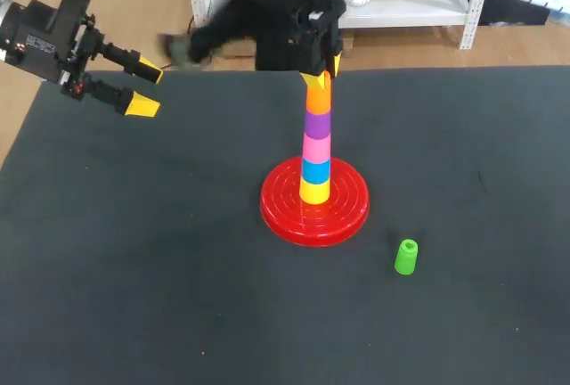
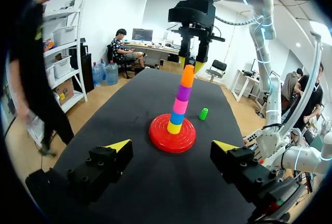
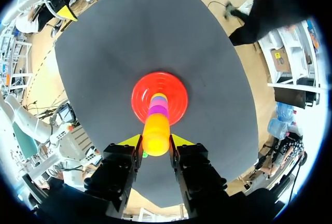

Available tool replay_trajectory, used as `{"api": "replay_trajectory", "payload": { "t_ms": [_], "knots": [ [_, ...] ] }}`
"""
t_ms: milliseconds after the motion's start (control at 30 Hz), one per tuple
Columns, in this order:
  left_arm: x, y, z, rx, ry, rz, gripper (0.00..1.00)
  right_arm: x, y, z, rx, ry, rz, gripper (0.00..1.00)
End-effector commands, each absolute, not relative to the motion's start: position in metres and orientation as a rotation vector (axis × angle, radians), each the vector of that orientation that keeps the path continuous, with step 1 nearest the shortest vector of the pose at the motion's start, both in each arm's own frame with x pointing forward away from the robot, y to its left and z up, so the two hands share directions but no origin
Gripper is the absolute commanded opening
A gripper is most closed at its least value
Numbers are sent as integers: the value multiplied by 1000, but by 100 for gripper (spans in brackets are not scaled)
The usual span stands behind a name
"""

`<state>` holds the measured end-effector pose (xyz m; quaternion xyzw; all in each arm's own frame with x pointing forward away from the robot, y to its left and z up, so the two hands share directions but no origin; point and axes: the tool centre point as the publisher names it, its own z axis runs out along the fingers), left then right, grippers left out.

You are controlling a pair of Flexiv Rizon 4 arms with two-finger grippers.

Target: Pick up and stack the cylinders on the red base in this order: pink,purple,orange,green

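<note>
At upper centre, right gripper clasps orange cylinder atop purple cylinder; press straight down, release only once seated squarely.

I see the tall stack on the red base dead centre, my right gripper clamped on the orange cylinder at its top, so nothing gets in from above. The green cylinder stands apart on bare mat, free on every side. My left gripper hangs, fingers spread, at the far left corner, well clear.
</note>
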<state>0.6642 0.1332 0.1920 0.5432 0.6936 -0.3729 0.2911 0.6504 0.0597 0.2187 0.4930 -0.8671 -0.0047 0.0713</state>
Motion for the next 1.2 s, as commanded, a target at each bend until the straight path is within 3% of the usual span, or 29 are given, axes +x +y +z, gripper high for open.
{"api": "replay_trajectory", "payload": {
  "t_ms": [33, 67, 100, 133, 567, 1200],
  "knots": [
    [663, 134, 191, 1447, 1843, -993, 100, 656, 62, 205, 1481, -2610, -38, 0],
    [663, 134, 191, 1447, 1843, -993, 100, 656, 61, 208, 1484, -2616, -46, 0],
    [663, 134, 191, 1447, 1843, -993, 100, 656, 60, 211, 1488, -2623, -54, 31],
    [663, 134, 191, 1447, 1843, -993, 100, 655, 59, 215, 1496, -2632, -74, 100],
    [663, 134, 191, 1447, 1843, -993, 100, 634, 13, 249, 1734, -2706, -278, 100],
    [663, 134, 191, 1447, 1843, -993, 100, 593, -39, 105, 1962, -2511, -99, 100]
  ]
}}
